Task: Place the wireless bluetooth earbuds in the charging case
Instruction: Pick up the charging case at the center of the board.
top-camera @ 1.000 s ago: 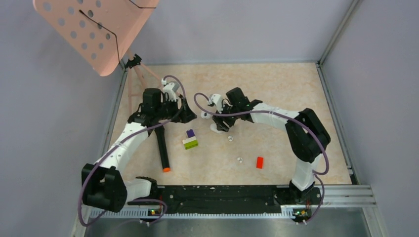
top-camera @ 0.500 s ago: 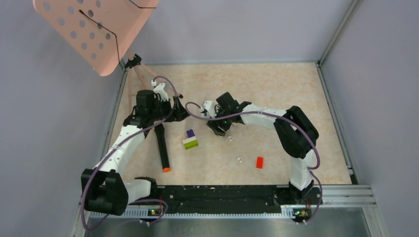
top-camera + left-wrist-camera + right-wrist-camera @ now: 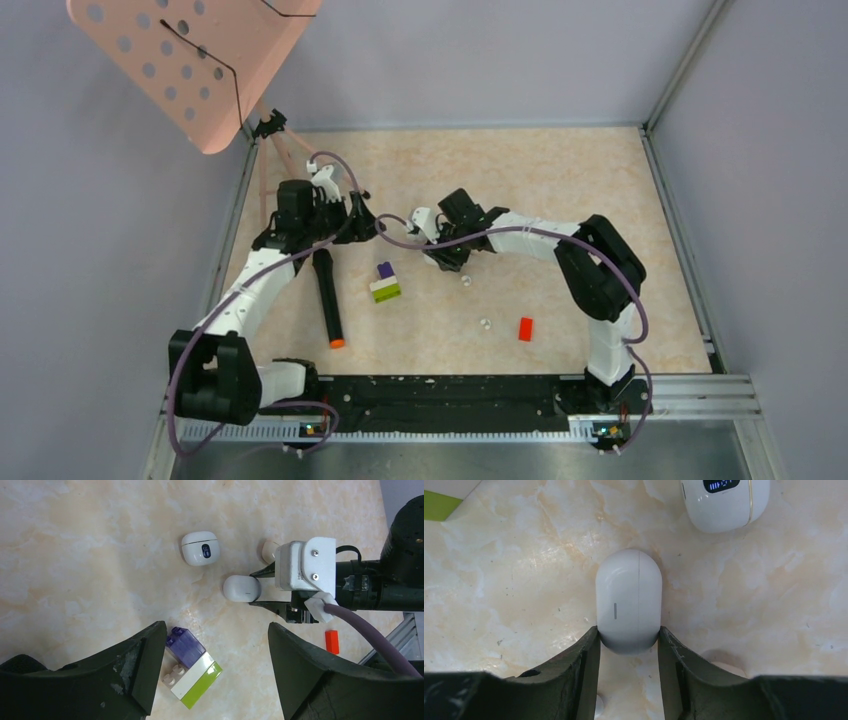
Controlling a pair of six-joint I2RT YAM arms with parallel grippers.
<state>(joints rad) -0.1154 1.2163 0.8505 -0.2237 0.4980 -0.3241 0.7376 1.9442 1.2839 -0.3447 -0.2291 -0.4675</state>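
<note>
A plain white pill-shaped charging case [image 3: 629,602] lies on the marble table, and my right gripper [image 3: 629,636] is shut on its near rounded end, a finger pressing each side. The left wrist view shows the same case [image 3: 241,588] in front of the right gripper [image 3: 265,587]. A second white case [image 3: 725,502] with a lit blue display lies just beyond. Two tiny white earbuds [image 3: 466,281] [image 3: 485,324] lie loose toward the near right. My left gripper [image 3: 217,652] hangs open above the table, holding nothing.
A purple, white and green brick stack [image 3: 192,666] sits by the left gripper's left finger. A red brick [image 3: 525,329] lies near the front, and a black marker with an orange tip [image 3: 328,300] lies at the left. A pink perforated panel [image 3: 190,60] on a stand overhangs the back-left corner.
The right arm came down and its jaws narrowed onto the plain case. The left gripper drew back a little toward the far left and stayed open.
</note>
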